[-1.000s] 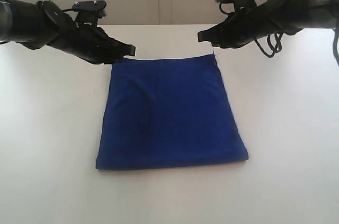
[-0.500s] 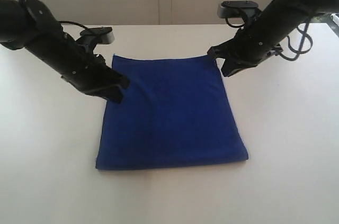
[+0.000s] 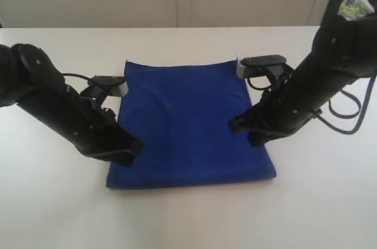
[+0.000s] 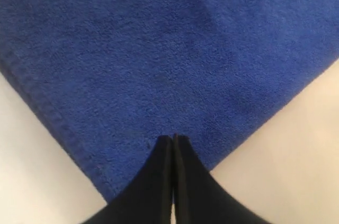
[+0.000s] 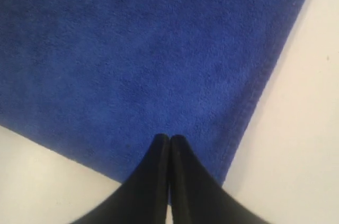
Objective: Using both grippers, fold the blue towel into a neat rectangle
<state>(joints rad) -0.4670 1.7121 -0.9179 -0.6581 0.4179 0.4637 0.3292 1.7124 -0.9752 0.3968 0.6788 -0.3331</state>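
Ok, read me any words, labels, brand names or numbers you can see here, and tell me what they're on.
No text can be read in any view.
The blue towel is plain, with no legible label.
The left gripper, the right gripper and the table show no markings.

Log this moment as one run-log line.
blue towel: flat on table | left gripper: shut, at left near corner | right gripper: shut, at right near corner
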